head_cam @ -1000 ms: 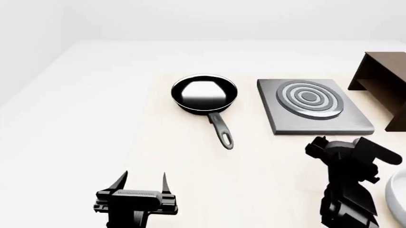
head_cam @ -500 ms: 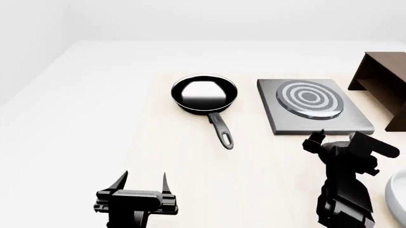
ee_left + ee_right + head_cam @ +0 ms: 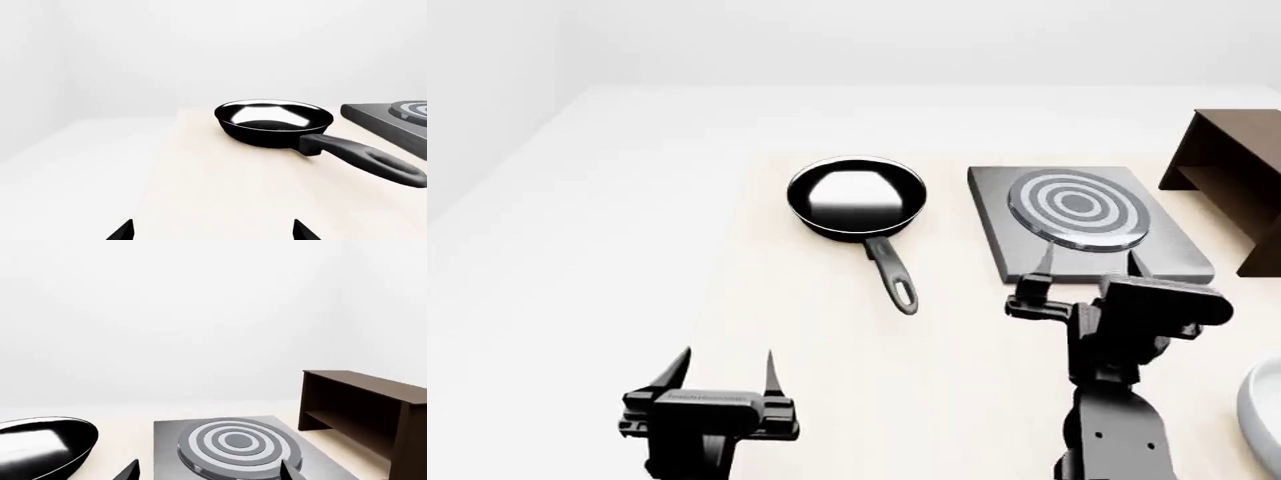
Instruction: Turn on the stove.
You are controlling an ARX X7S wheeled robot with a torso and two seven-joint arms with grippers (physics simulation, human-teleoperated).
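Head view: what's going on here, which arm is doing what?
The right gripper sits at the near edge of the stove, fingers open and pointed at it, holding nothing. The stove's knob can't be made out in any view, so no contact is confirmed. The left gripper hovers open and empty over the table, well short of the frying pan. A dark brown shelf stands to the stove's right.

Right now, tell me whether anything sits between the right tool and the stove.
Nothing visible does. The right tool, open, is at the near edge of the stove, its tips over the slab. The frying pan lies off to the left and the brown shelf to the right, both out of the way.
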